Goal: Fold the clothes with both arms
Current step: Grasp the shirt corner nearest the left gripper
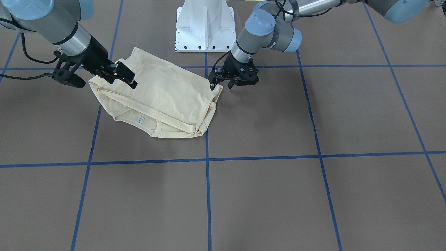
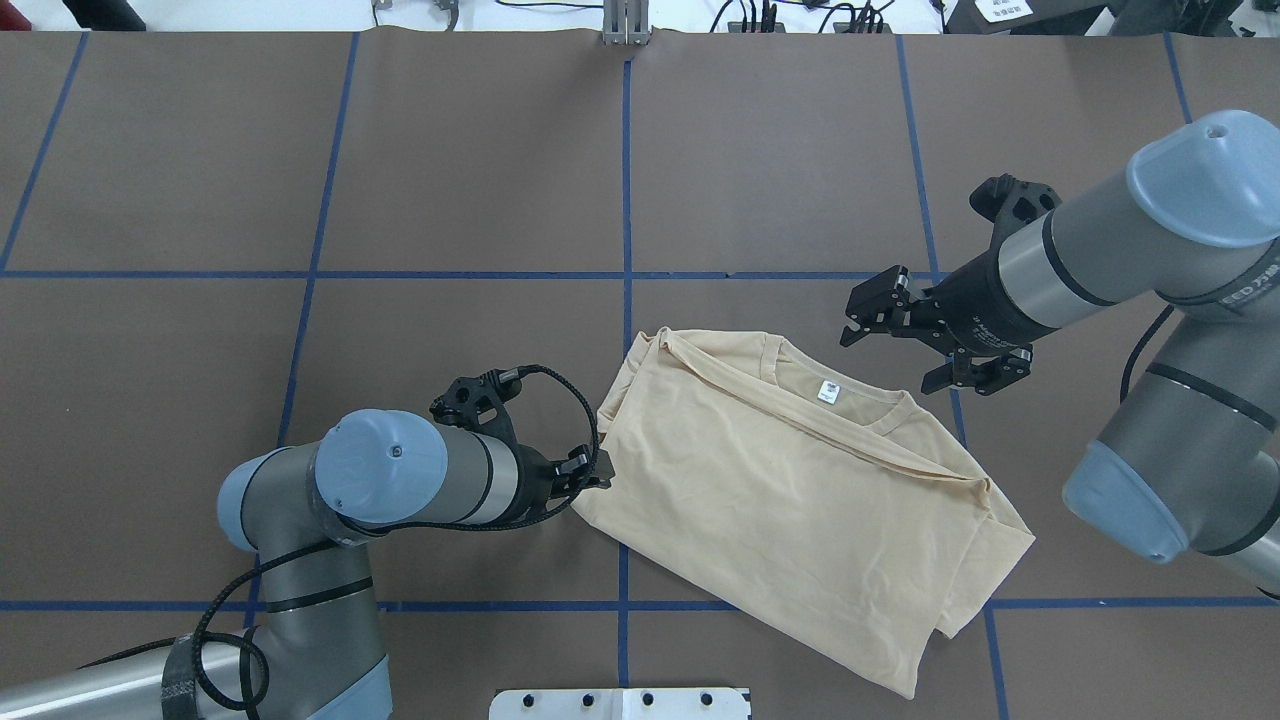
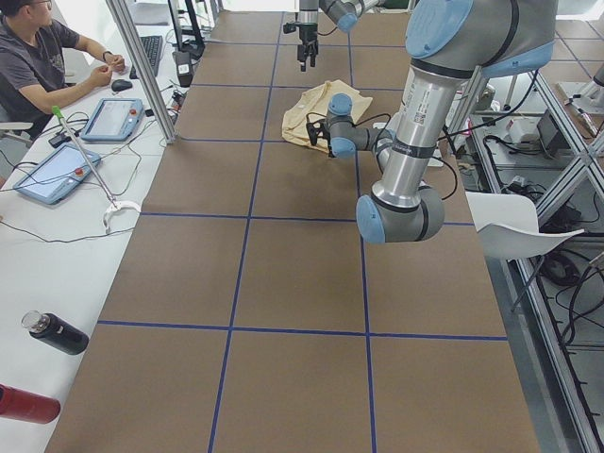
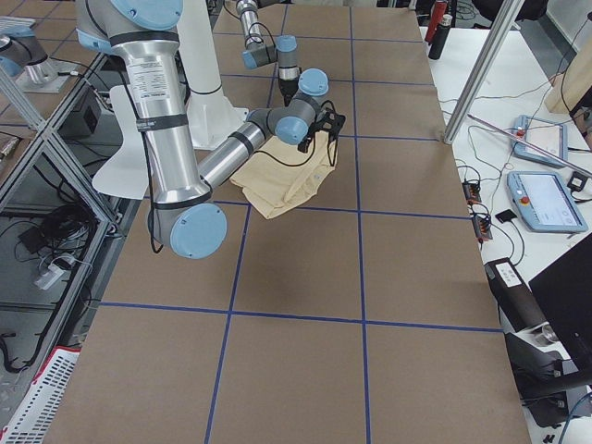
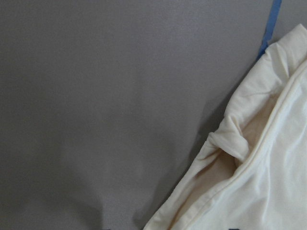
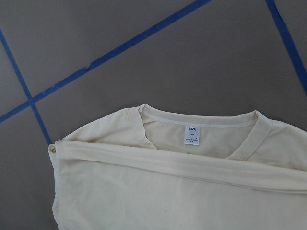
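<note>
The clothes are one pale cream-yellow shirt [image 1: 163,97] [image 2: 790,480], lying folded on the brown table with its ribbed neckline and white neck tag [image 2: 828,391] [image 6: 191,135] showing. Its print is hidden. My left gripper [image 1: 223,84] [image 2: 597,468] hangs low at the shirt's corner, fingers apart and holding nothing. The left wrist view shows only the shirt's bunched edge [image 5: 268,167]. My right gripper [image 1: 118,75] [image 2: 895,340] is open above the neck side, clear of the cloth. The shirt also shows small in both side views [image 3: 311,113] [image 4: 287,180].
The white pedestal base [image 1: 205,24] stands just behind the shirt. Blue tape lines [image 2: 626,200] grid the brown table. A seated person [image 3: 38,57], tablets [image 3: 115,118] and bottles [image 3: 57,332] are on a white side bench.
</note>
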{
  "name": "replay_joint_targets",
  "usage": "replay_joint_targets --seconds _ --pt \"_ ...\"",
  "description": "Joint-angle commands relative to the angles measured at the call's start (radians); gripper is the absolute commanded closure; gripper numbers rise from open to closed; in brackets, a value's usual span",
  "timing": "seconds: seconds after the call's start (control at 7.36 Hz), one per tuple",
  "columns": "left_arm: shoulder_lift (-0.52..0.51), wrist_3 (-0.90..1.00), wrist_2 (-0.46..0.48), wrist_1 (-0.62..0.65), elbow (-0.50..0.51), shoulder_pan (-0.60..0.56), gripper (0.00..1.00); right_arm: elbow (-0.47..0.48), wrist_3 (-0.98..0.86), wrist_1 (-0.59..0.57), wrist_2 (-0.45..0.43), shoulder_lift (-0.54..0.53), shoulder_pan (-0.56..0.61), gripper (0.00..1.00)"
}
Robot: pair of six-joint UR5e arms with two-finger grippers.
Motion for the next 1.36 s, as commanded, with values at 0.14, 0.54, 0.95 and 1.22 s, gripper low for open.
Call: replay_joint_targets --seconds 0.14,0.54,0.95,1.22 --pt "-0.038 0.002 -0.002 -0.001 0.042 0.001 0.24 0.000 -0.002 0.000 -0.008 0.000 0.003 0.00" --pt "-0.033 0.004 -0.008 0.004 0.034 0.001 0.26 0.002 0.000 0.000 -0.008 0.000 0.003 0.00" --pt "-0.031 0.002 -0.009 0.006 0.030 0.001 0.26 0.006 0.000 -0.002 -0.006 0.000 0.005 0.00" --pt "-0.037 0.002 -0.009 0.024 0.023 0.001 0.37 0.008 0.000 -0.002 -0.006 -0.002 0.005 0.00"
